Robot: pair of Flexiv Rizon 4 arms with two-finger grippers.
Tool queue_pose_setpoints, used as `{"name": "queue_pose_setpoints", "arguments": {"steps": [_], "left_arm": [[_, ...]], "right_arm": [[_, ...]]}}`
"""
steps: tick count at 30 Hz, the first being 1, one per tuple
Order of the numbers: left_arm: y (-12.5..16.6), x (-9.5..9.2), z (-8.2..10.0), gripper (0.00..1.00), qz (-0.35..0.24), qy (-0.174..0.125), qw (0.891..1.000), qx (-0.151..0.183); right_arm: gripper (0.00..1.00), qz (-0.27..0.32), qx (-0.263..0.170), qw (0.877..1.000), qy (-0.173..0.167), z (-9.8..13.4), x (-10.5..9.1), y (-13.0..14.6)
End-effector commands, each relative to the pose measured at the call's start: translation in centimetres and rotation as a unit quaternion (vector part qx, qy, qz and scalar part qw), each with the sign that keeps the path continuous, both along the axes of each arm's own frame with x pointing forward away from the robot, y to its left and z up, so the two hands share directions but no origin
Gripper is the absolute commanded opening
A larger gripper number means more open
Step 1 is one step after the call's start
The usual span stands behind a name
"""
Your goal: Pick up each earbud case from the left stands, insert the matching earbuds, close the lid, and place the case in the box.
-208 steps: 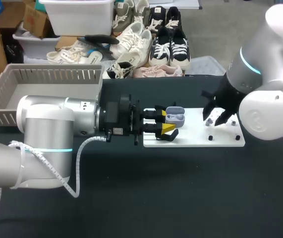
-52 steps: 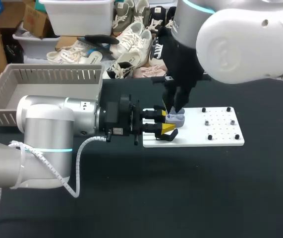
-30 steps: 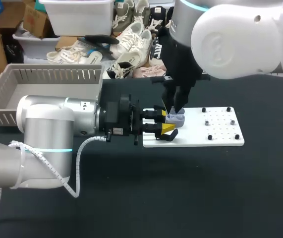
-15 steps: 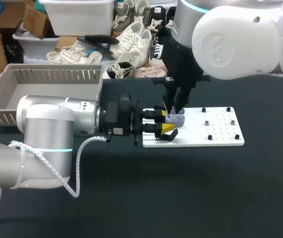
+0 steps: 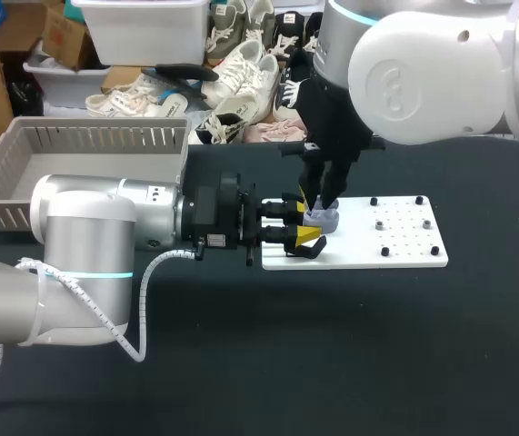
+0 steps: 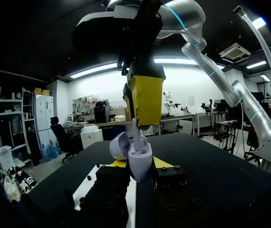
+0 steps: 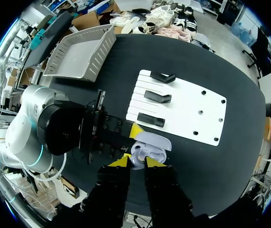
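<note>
The left end effector (image 5: 303, 222) is gripping the open case (image 5: 323, 219) from both sides, holding it just above the near-left end of the white board (image 5: 395, 243). In the left wrist view the case (image 6: 140, 159) is sitting upright between that arm's fingers, its lid (image 6: 118, 145) hanging open to one side. The right arm is reaching across from the right, and its end effector (image 5: 319, 196) is pointing straight down onto the case. Its fingers are standing narrow, pinching a pale purple earbud (image 6: 136, 130) whose lower end is sitting in the case body. In the right wrist view the right end effector (image 7: 136, 162) is hanging directly over the case (image 7: 148, 148), with the left end effector (image 7: 134, 130) coming in beside it. Three black stands (image 7: 157, 97) are lying in a row along one end of the board (image 7: 192, 111). A grey basket (image 5: 77, 150) is sitting at the far left of the dark surface (image 5: 377, 345), well apart from the board.
</note>
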State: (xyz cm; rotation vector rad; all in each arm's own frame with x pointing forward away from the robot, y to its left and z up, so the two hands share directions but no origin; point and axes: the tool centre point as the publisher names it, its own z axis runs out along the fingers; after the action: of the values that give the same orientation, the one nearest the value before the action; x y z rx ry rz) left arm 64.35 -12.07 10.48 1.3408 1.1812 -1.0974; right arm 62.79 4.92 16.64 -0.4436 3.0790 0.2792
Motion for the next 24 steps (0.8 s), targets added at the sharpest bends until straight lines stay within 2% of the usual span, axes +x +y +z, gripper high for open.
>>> {"name": "queue_pose_setpoints", "arguments": {"steps": [1,24], "left_arm": [[0.01,0.01,-0.06,0.0,0.0,0.0,1.0,-0.001],[0.01,0.01,-0.06,0.0,0.0,0.0,1.0,-0.001]], "right_arm": [[0.0,0.0,0.0,1.0,0.001,-0.1,0.11,0.05],[0.0,-0.002,0.001,1.0,0.003,-0.62,0.37,0.16]]}}
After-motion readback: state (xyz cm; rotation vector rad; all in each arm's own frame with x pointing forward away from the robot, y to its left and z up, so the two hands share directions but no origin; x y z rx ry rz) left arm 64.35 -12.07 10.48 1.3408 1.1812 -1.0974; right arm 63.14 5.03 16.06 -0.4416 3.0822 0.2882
